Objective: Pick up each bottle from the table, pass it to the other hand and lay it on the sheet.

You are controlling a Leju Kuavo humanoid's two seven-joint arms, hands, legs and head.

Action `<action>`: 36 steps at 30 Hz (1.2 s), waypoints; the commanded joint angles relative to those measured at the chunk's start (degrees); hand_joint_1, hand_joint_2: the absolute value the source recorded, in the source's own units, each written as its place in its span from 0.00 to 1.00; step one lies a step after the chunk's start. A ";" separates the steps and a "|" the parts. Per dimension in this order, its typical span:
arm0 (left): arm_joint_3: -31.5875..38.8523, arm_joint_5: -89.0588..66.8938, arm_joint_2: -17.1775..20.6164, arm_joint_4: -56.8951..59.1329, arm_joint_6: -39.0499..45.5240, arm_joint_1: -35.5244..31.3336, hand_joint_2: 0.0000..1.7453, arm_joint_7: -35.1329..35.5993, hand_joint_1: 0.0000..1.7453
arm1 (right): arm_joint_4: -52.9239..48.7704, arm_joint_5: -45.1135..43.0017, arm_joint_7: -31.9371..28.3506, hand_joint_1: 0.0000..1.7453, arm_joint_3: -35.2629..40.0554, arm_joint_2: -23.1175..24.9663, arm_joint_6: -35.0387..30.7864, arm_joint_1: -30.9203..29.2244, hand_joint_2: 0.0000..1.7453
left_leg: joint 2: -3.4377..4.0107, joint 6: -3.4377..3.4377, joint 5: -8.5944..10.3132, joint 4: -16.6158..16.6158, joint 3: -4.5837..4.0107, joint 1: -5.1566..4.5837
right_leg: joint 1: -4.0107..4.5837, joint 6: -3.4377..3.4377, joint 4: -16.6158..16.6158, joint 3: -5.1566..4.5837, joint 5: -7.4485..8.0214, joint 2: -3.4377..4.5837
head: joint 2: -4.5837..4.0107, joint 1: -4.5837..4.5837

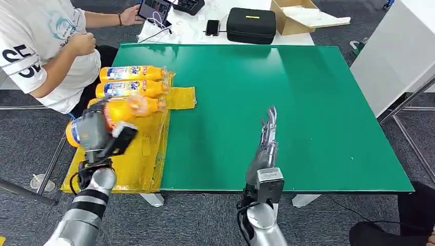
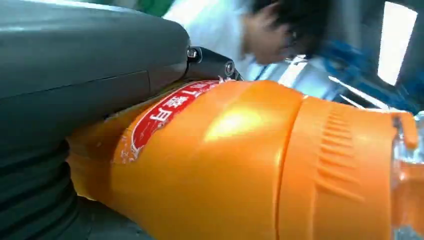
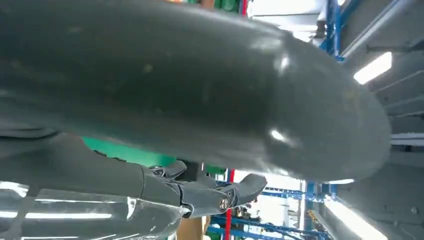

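Observation:
My left hand [image 1: 95,130] grips an orange bottle [image 1: 131,107] lying sideways over the yellow sheet [image 1: 143,154] at the table's left edge. Close up, that same bottle [image 2: 240,165] shows its orange body and red label against my left hand [image 2: 75,100]. Three more orange bottles [image 1: 132,73] [image 1: 131,88] lie side by side on the far part of the sheet. My right hand [image 1: 268,137] stands over the green table [image 1: 287,92] with fingers straight and apart, holding nothing. From behind, my right hand [image 3: 200,100] shows its thick grey thumb and dark fingers [image 3: 210,192] stretched out.
A person in a white shirt [image 1: 46,46] sits at the table's far left, close to the sheet. Beyond the table lie a black case [image 1: 251,24], a cardboard box [image 1: 300,15], a phone [image 1: 212,26] and a tablet [image 1: 154,9]. A white cabinet [image 1: 395,46] stands at the right.

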 commanded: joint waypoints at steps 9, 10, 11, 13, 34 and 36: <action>-13.32 -9.61 6.30 21.62 -6.14 -5.42 1.00 1.36 1.00 | 5.31 -2.56 0.82 0.00 1.51 -2.27 3.10 -3.77 0.00 | 0.12 0.06 -0.11 -0.08 0.37 0.00 | 0.04 -0.09 -0.09 0.36 -0.08 0.01 | 0.00 0.00; -13.13 -8.98 6.25 22.42 -8.27 -5.27 1.00 0.67 1.00 | 5.94 -2.55 0.80 0.00 1.55 -2.13 3.41 -4.00 0.00 | 0.12 0.06 -0.09 -0.07 0.32 0.00 | 0.03 -0.07 -0.09 0.31 -0.06 0.03 | 0.00 0.00; -12.32 -7.74 5.98 22.70 -9.54 -5.04 1.00 -0.11 1.00 | 6.32 -2.56 0.83 0.00 1.59 -2.02 3.69 -4.16 0.00 | 0.15 0.05 -0.07 -0.05 0.21 0.00 | 0.03 -0.05 -0.07 0.19 -0.03 0.08 | 0.00 0.00; -12.30 -7.71 5.92 22.69 -9.41 -4.88 1.00 -0.13 1.00 | 6.36 -2.56 0.83 0.00 1.63 -1.94 3.70 -4.18 0.00 | 0.13 0.06 -0.09 -0.05 0.25 0.00 | 0.03 -0.06 -0.08 0.25 -0.04 0.05 | 0.00 0.02; -12.41 -2.45 6.45 22.45 -18.33 -3.58 1.00 -2.19 1.00 | 10.95 -2.50 2.52 0.00 1.56 -0.73 6.57 -5.65 0.00 | 0.16 0.05 -0.09 -0.07 0.32 -0.01 | 0.03 -0.08 -0.08 0.31 -0.04 0.08 | 0.00 0.00; -12.43 -2.22 6.41 22.55 -19.34 -3.17 1.00 -2.28 0.26 | 11.56 -2.67 2.62 0.00 1.44 -0.55 6.81 -5.75 0.00 | 0.14 0.04 -0.06 -0.07 0.27 -0.03 | 0.00 -0.05 -0.06 0.26 -0.03 0.08 | 0.00 0.00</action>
